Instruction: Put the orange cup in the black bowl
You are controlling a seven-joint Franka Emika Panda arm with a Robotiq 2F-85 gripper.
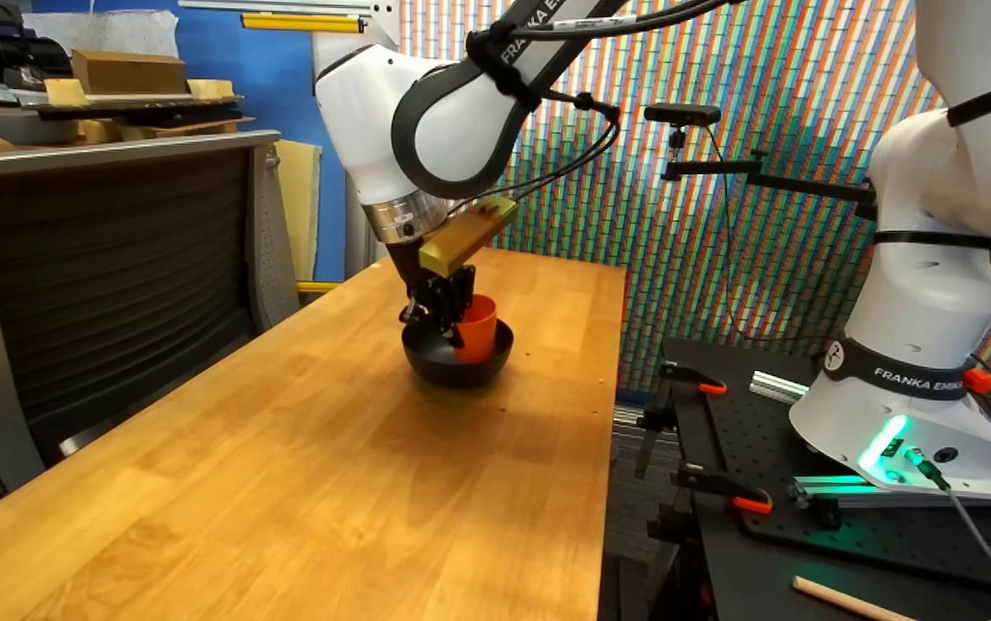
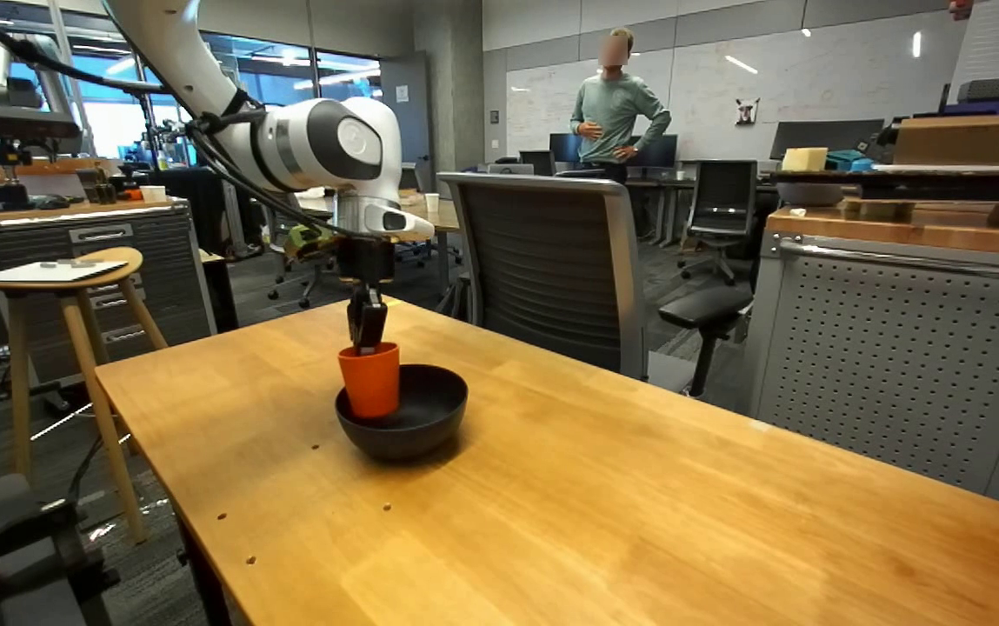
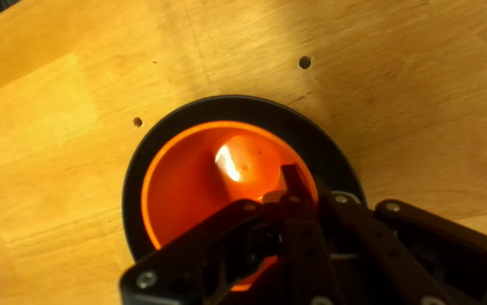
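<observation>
One orange cup (image 1: 479, 329) is mouth up inside the black bowl (image 1: 461, 375) in an exterior view. The bowl stands on the wooden worktop (image 1: 357, 483), between its left and right edges and well in from the far edge. The cup is toward the bowl's right side, its rim rising above the bowl's. The black gripper (image 1: 462, 323) points down at the cup, its jaws straddling the cup's wall. Beyond the worktop's right edge is a white robot base (image 1: 909, 414).

In an exterior view, an office chair (image 2: 542, 269) stands behind the worktop's back edge, with a standing person (image 2: 621, 113) farther off and a wooden stool (image 2: 121, 258) beyond the left corner. The bowl sits in from the left edge, the cup at its left side. Whether the cup's base rests on the bottom of the bowl cannot be told.

In the wrist view, the gripper comes in from below, clenched on the cup: one finger (image 3: 290, 180) is inside, the other outside, the rim passing between them. Two round holes (image 3: 305, 62) in the worktop lie near the bowl, and the worktop's edge crosses the top left corner.
</observation>
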